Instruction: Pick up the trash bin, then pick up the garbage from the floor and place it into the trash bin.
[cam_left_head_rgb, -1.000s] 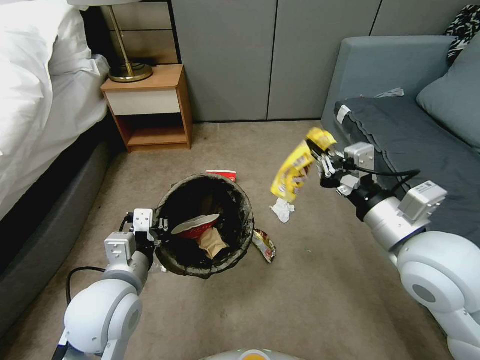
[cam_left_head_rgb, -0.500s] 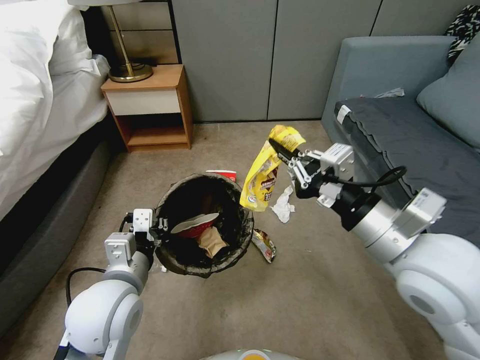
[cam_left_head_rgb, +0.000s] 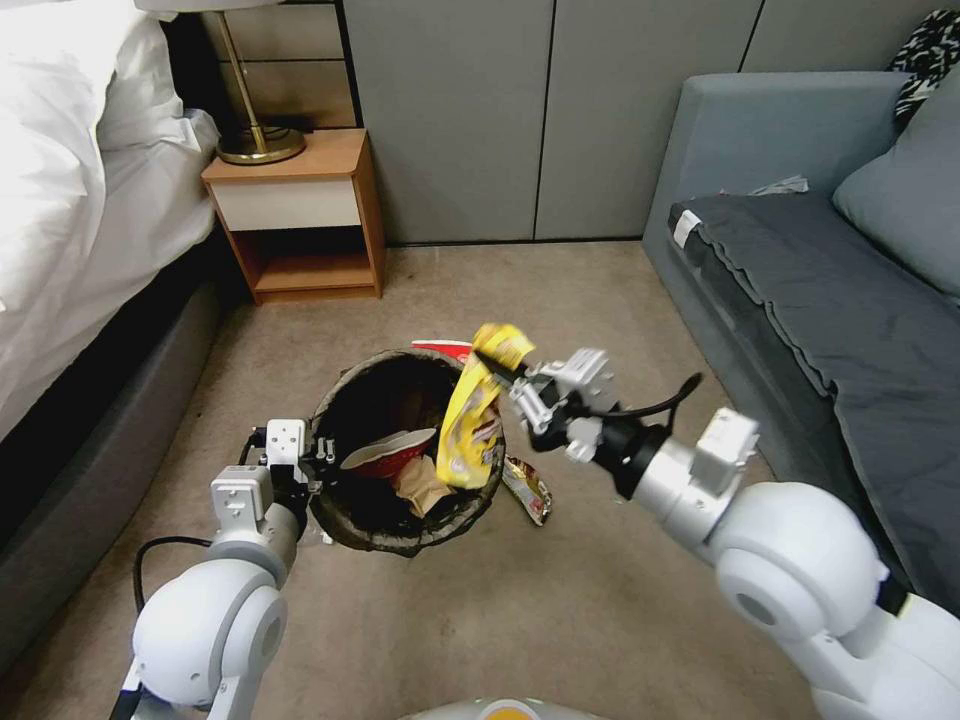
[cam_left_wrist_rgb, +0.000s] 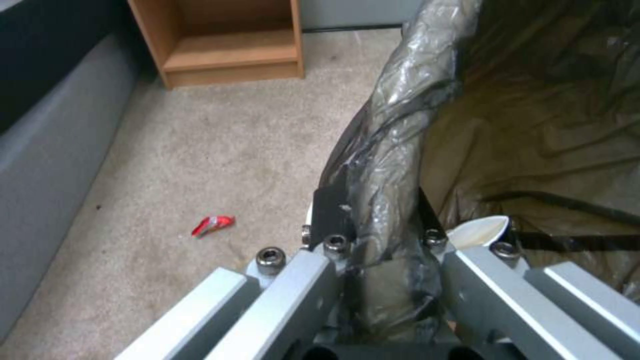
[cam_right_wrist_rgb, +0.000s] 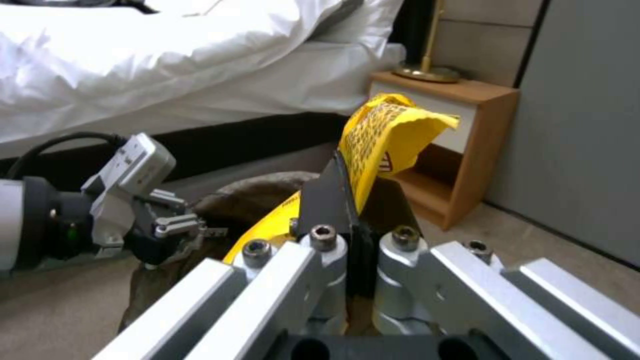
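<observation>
Hanging from the right gripper (cam_left_head_rgb: 497, 366), clamped yellow wrapper (cam_left_head_rgb: 468, 430) leaves most bin (cam_left_head_rgb: 345, 520) contents in view.

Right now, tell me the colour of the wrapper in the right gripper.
Yellow, with dark print; the head view shows the wrapper best.

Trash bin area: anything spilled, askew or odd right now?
Nothing spilled. The trash bin hangs tilted from the left pincer. The right pincer dangles a yellow wrapper over its rim. A snack wrapper lies on the floor.
</observation>
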